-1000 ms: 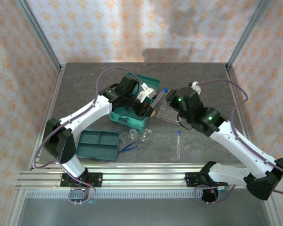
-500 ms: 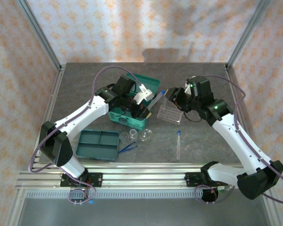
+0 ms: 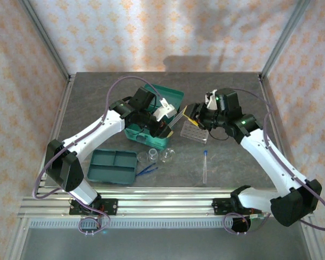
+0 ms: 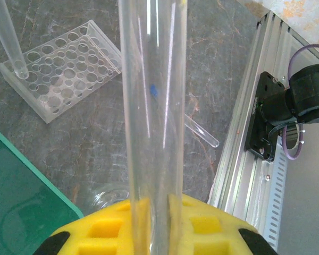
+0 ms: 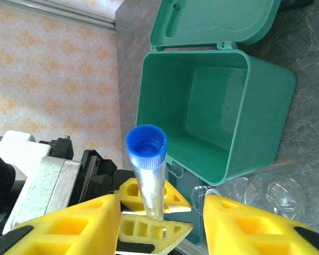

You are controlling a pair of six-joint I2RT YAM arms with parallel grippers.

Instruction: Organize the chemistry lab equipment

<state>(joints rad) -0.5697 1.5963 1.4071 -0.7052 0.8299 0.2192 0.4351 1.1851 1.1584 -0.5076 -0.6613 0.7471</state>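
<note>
The left gripper (image 4: 151,219) has its jaws narrow, closed on a clear tube (image 4: 151,106) that stands straight out from between them, with its blue cap (image 5: 146,144) at the far end. The right gripper (image 5: 159,210) is at that capped end with its jaws apart, one on each side of the tube and neither touching it. I judge that a handover is being prepared and that only the left jaws carry the tube now. The tube sits nearer to one right jaw than to the other. If they close like this, one pad arrives first and pushes the tube sideways, and the smooth wall can turn or slide in the left jaws. The yellow tips of the left jaws lie beyond the right jaws, further down the tube, but closing too deep can pinch them together. If the left jaws open before the right ones are firm, the tube falls into the open case (image 5: 212,111) beyond the jaws or onto the worktop (image 4: 95,143). A grip on the cap alone may pull it off. The rack (image 4: 61,66) lies beyond the left jaws, with a second tube (image 4: 8,37) at its corner. It looks light and can shift if a tube comes in tilted.
</note>
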